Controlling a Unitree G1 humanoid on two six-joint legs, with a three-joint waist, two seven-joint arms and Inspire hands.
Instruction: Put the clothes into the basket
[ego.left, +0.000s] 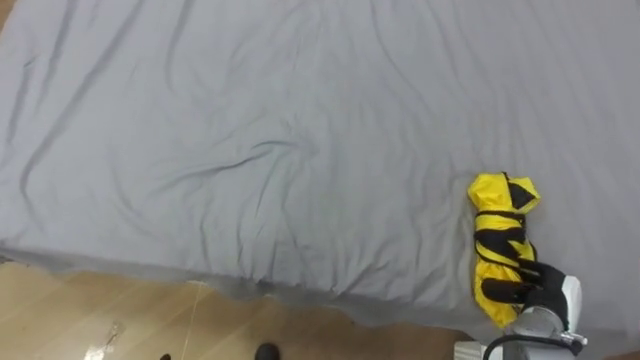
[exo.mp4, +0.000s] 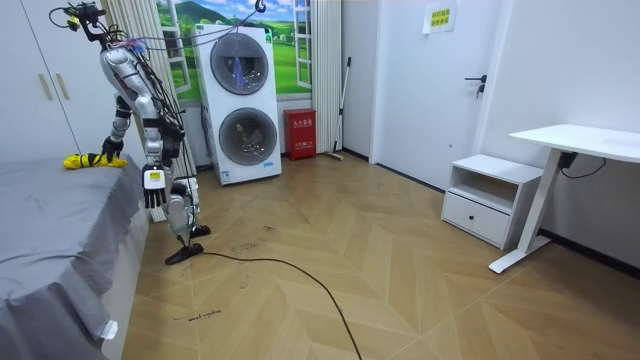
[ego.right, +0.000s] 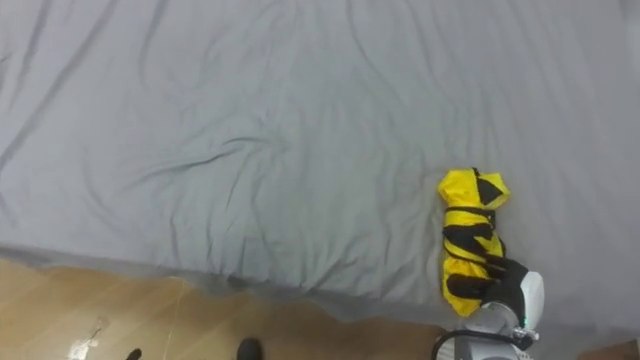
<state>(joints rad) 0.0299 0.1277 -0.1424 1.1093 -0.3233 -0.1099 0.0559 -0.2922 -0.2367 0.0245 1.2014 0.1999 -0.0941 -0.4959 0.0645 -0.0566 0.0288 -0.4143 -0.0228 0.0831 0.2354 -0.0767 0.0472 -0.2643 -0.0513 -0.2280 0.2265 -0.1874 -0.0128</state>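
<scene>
1. Nearest, a strip of wood floor (ego.left: 100, 320) runs along the edge of the bed (ego.left: 250, 150). The robot stands beside it with its right arm reaching over the grey sheet.
2. Just past that edge, the right hand (ego.left: 522, 283) sits on the near end of the garment (ego.left: 500, 205). Its dark fingers are curled round the yellow-and-black cloth in what looks like a grasp.
3. The garment is a long bundle lying on the bed close to the edge and pointing away from the robot. Its far end rests free on the sheet.
4. The left hand (exo.mp4: 154, 196) hangs at the robot's side in the room view, fingers relaxed and holding nothing.
5. Farther off, the wrinkled sheet spreads toward the bed's far side. In the room view, stacked washers (exo.mp4: 243, 100) stand against the wall behind the robot.
6. What could go wrong, judged from here:
   - The hold takes only one end, so a lift may let the bundle unroll and trail.
   - The cloth may slip free if the fingers have pinched just an outer fold.
   - The fingers may also have caught the sheet beneath, which would drag bedding up with the garment.
   - A dangling tail could snag on the bed's edge or drop to the floor during the carry.
</scene>
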